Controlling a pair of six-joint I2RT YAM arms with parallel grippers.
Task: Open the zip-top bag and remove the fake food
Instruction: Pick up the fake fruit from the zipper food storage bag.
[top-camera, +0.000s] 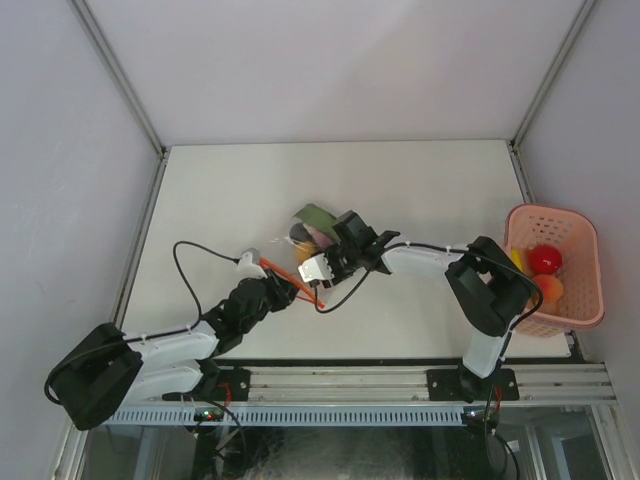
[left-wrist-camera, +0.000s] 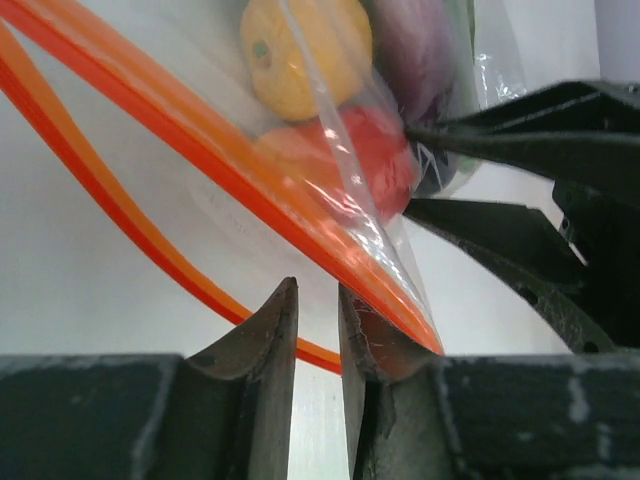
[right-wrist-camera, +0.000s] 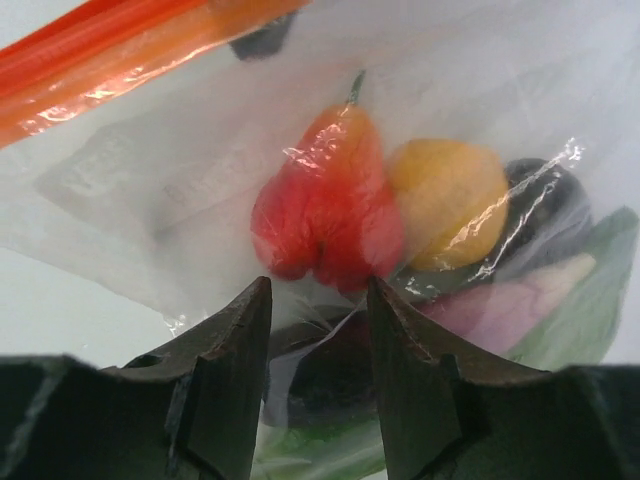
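Two sets | left jaws — slightly apart | right jaws — closing on zip-top bag (right-wrist-camera: 180, 190)

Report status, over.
Left tool slightly open at orange zip strip. Right tool straddles clear crinkly zip-top bag, grip unclear. Plastic toy food inside. Nothing obstructing.

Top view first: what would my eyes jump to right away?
Probably the clear zip-top bag in the middle of the table, with its bright orange zip strip and colourful fake food inside. Then the pink basket at the right edge, with a red ball in it.
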